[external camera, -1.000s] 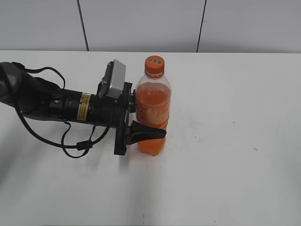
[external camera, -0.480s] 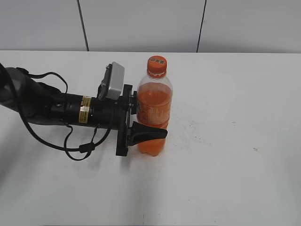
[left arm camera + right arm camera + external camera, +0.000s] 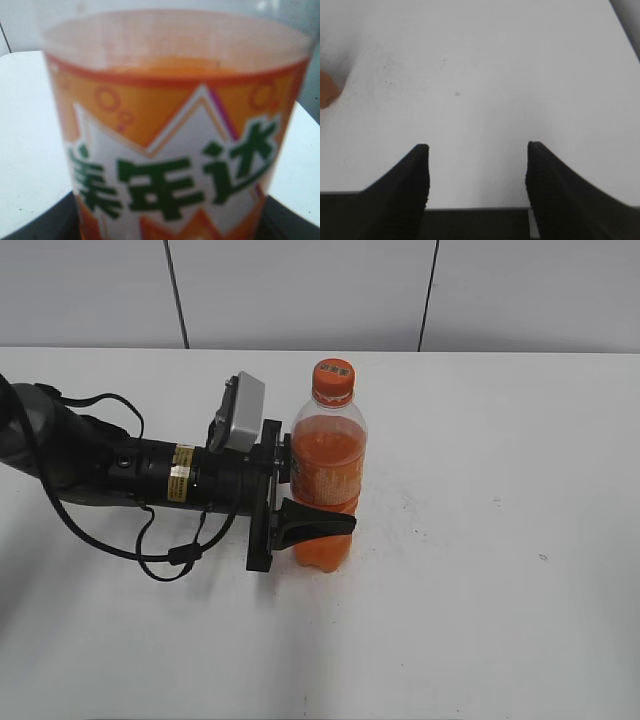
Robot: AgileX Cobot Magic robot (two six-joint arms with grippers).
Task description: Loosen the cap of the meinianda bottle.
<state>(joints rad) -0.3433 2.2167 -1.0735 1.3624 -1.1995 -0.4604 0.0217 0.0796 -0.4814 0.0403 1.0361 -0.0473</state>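
Note:
The meinianda bottle (image 3: 326, 480) stands upright on the white table, full of orange drink, with its orange label band facing the left arm. Its small orange cap (image 3: 333, 379) sits on top. My left gripper (image 3: 318, 502) reaches in sideways from the left and is shut on the bottle's middle. In the left wrist view the label (image 3: 175, 165) fills the frame, with dark jaw tips at the bottom corners. My right gripper (image 3: 477, 147) is open and empty over bare table. It does not show in the exterior view. An orange blur (image 3: 327, 95) lies at the right wrist view's left edge.
The white table (image 3: 480, 540) stretches to the right of the bottle and in front of it. A grey wall with panel seams stands behind it. The left arm's cable (image 3: 160, 550) loops on the table on the left.
The left arm shifted slightly to the right with the bottle between one second ago and half a second ago. Only my right gripper has moved since.

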